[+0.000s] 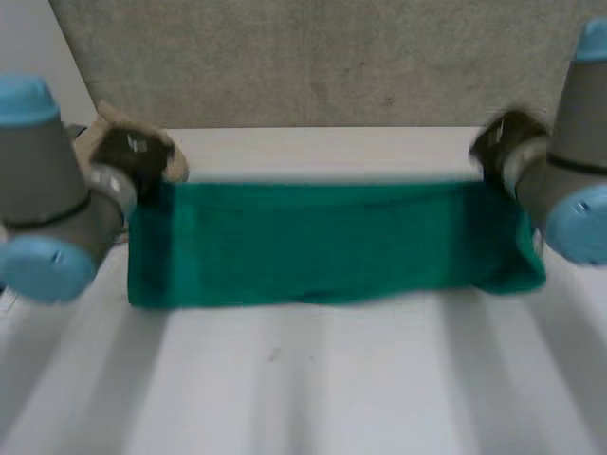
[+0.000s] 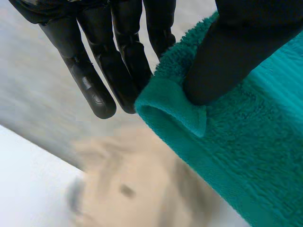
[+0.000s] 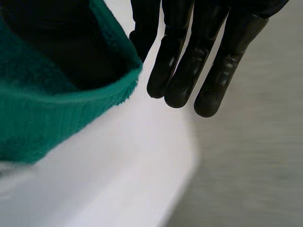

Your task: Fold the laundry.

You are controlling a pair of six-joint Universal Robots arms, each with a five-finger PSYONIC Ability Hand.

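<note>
The green terry-cloth towel (image 1: 322, 242) spans the middle of the frame over the white table (image 1: 313, 389); the left hand (image 1: 133, 154), upper left, and the right hand (image 1: 500, 142), upper right, each pinch a corner; seemingly mid-fold; next, both corners must travel evenly together.

The left arm (image 1: 47, 194) and right arm (image 1: 569, 180) reach forward on either side, wrists turned inward. The left hand (image 1: 131, 154) is at the far left corner of the green towel (image 1: 322, 242), and the right hand (image 1: 498, 142) is at its far right corner. The left hand's fingers (image 2: 118, 66) are straight and close together, with its thumb (image 2: 227, 52) pressing the corner against them. The right hand's fingers (image 3: 187, 61) are straight too, with its thumb (image 3: 57, 42) inside the towel's raised edge, pinching it.
</note>
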